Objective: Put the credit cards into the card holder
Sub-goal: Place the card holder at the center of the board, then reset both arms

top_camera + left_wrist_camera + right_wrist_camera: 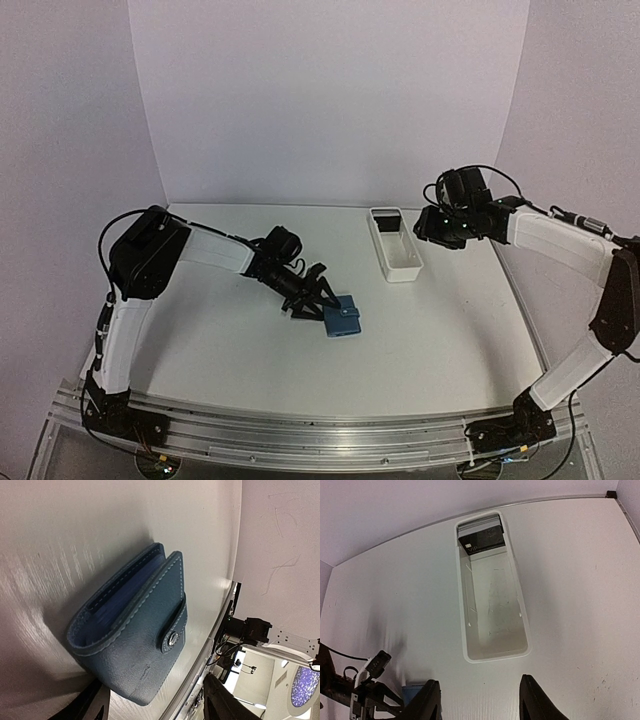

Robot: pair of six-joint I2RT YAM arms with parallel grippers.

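Observation:
The blue card holder [342,317] lies folded at the table's middle, its snap tab [173,636] over the cover. A lighter blue inside shows at its open edge. My left gripper [316,303] stands open just left of it. In the left wrist view the card holder [135,645] lies near the middle of the frame, with its lower corner between the spread fingers [90,707], which do not grip it. Dark credit cards [481,536] lean stacked at the far end of the white tray [465,630]. My right gripper [482,702] hangs open and holds nothing, above the tray's near end.
The long white tray [378,238] lies at the back right of the table. The table's front metal rail [200,680] runs close past the card holder in the left wrist view. The left arm's gripper [365,690] shows at the lower left of the right wrist view.

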